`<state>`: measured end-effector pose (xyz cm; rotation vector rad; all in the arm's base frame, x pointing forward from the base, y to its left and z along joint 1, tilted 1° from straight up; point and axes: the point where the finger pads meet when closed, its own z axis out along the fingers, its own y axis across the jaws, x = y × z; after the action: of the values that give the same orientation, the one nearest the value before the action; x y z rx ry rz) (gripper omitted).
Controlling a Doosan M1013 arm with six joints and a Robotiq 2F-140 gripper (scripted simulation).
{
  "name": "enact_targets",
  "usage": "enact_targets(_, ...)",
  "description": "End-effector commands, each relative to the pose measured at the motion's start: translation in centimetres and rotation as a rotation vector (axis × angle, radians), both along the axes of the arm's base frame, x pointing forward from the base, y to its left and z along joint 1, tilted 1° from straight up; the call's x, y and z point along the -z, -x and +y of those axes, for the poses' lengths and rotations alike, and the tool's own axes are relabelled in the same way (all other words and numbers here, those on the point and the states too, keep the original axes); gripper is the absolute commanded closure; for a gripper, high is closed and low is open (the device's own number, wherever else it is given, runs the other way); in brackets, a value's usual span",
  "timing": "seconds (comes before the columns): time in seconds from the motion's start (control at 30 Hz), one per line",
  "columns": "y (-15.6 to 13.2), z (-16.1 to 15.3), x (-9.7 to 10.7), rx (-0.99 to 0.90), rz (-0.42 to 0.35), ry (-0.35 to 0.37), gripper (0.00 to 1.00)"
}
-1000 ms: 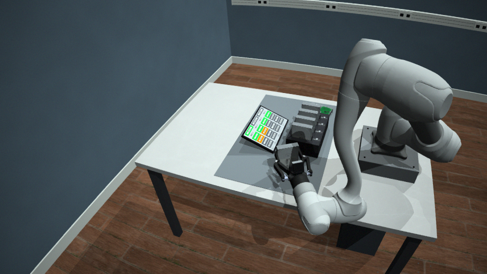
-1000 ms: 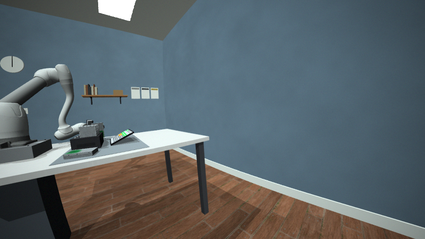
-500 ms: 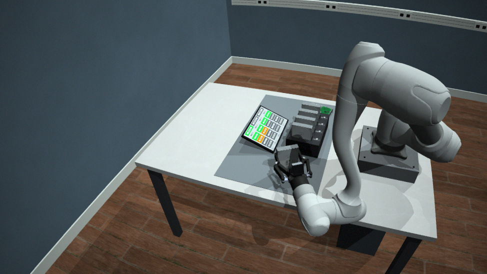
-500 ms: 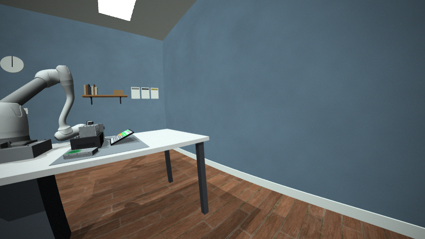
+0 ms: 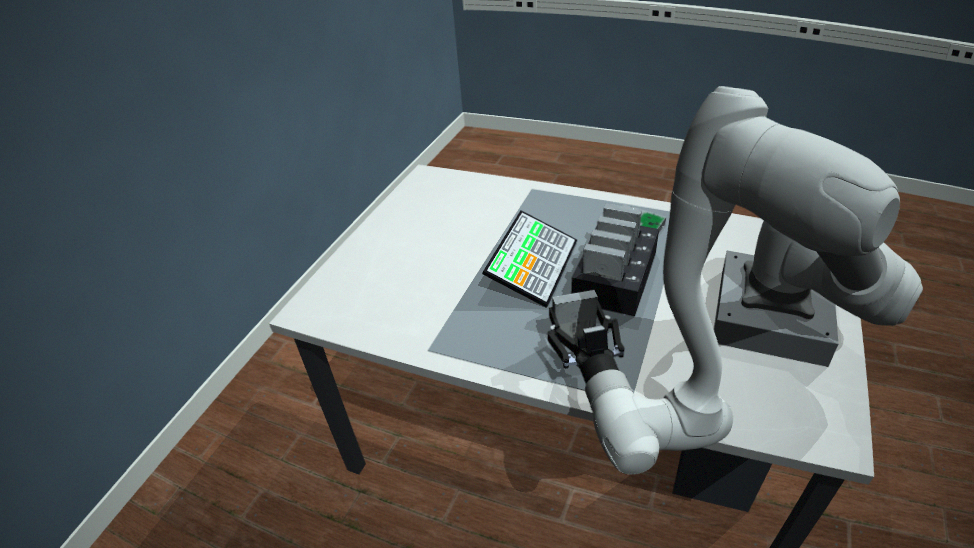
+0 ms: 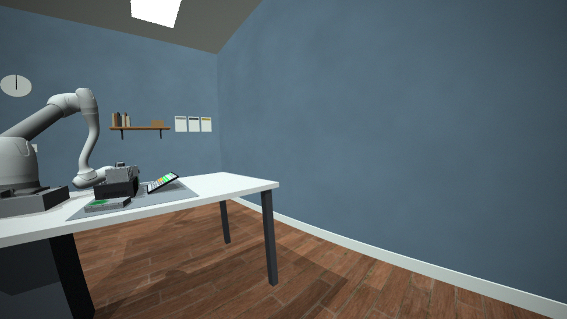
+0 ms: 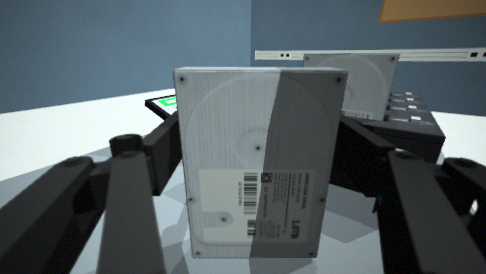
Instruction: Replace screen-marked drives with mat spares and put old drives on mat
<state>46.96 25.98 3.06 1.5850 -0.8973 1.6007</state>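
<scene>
Top: black two-finger end effector point(image 5: 580, 314) point(image 7: 256, 128) clamped on grey metal drive point(image 5: 575, 313) point(image 7: 257, 165), beside black four-bay dock point(image 5: 606, 294) point(image 6: 114, 189) point(image 7: 410, 131), exterior: flat grey-green spare drive point(image 6: 106, 204) on grey mat point(image 6: 166, 197), wrist: held drive upright, label facing camera.

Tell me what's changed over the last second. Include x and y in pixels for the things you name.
The white robot arm point(image 5: 698, 272) point(image 6: 90, 123) has dipped slightly, lowering the silver rectangular drive point(image 5: 572, 316) point(image 7: 225, 120) a little. The end effector point(image 5: 577, 314) point(image 7: 256, 128) still grips it. The black multi-bay dock point(image 5: 602, 294) point(image 6: 114, 190) point(image 7: 407, 131) and tilted black-framed screen point(image 5: 531, 257) point(image 6: 163, 184) point(image 7: 159, 108) stayed put.
</scene>
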Motion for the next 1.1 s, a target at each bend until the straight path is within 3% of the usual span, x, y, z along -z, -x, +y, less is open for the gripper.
enact_targets(0.0,-0.01,0.02,0.01,0.0,-0.001,-0.001,0.9)
enact_targets(0.93,-0.01,0.01,0.09,0.0,-0.001,-0.001,0.9)
enact_targets(0.97,-0.01,0.01,0.09,0.0,-0.001,-0.001,0.11)
enact_targets(1.07,-0.01,0.01,0.09,0.0,-0.001,-0.001,0.11)
